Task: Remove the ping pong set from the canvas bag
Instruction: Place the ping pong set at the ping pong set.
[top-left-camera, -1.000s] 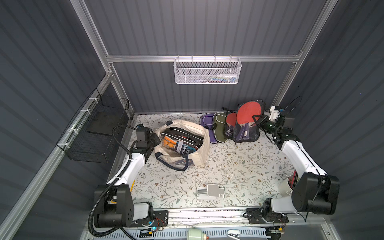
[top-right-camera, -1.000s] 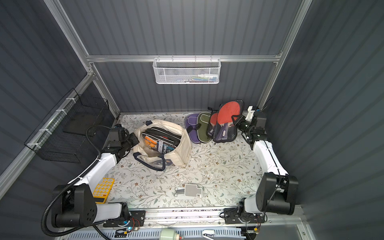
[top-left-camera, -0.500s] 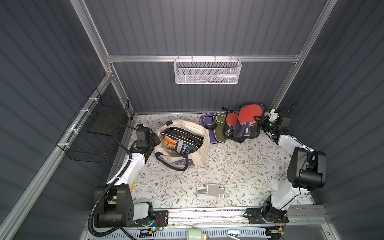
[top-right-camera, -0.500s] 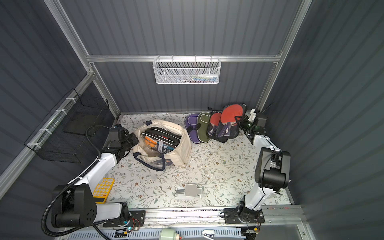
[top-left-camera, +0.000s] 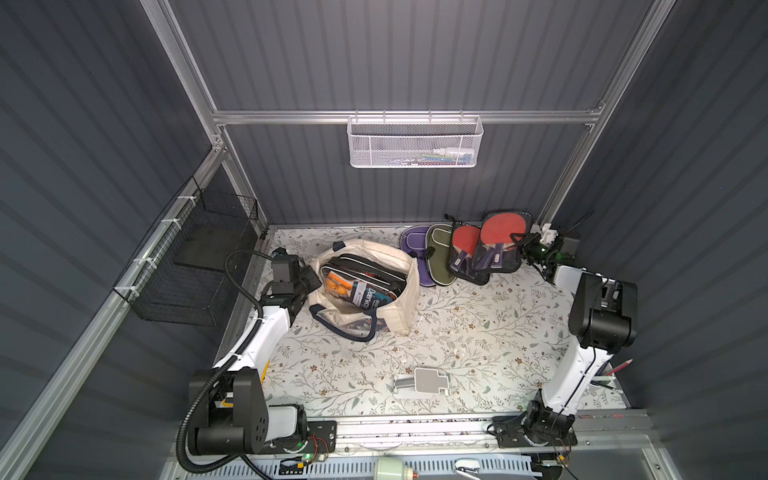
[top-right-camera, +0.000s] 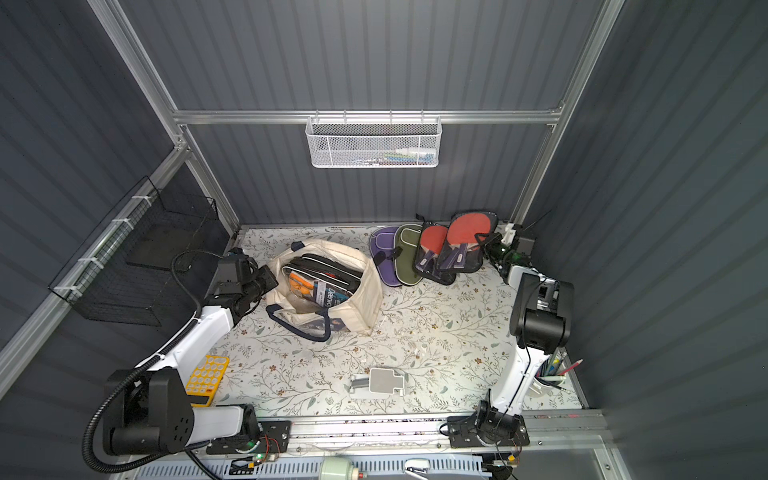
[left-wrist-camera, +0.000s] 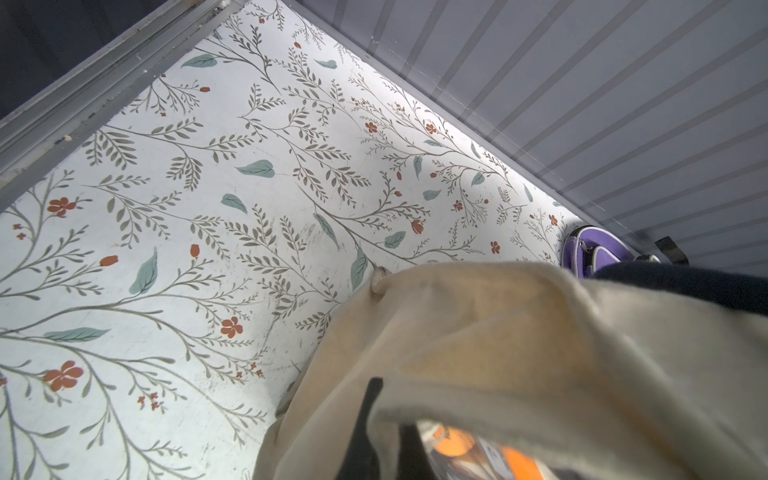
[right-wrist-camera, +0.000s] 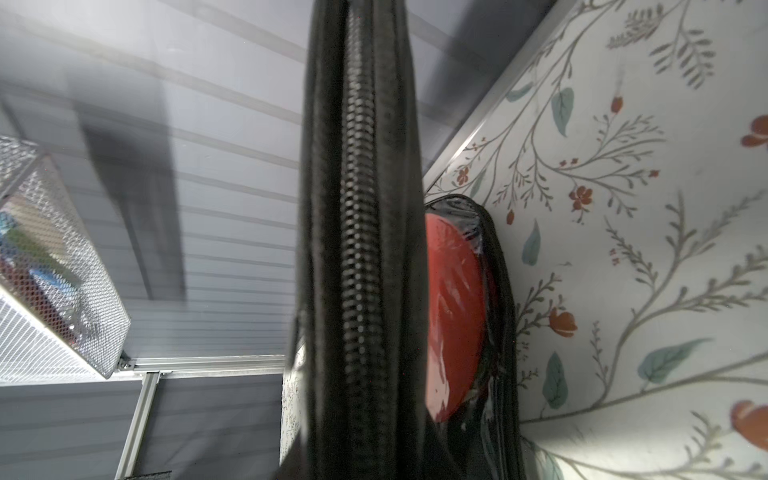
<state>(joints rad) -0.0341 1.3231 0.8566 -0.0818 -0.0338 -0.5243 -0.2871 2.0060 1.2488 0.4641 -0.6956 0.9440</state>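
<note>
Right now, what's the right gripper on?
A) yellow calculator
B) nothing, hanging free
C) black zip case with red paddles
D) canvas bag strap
C: in a top view the right gripper is closed on the side edge of the black zip case with the red paddles, and the right wrist view shows that case's zipper edge right in front of the camera.

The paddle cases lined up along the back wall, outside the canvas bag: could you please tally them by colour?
Purple case: 1
Olive green case: 1
Black case showing a red paddle: 2
Total: 4
</note>
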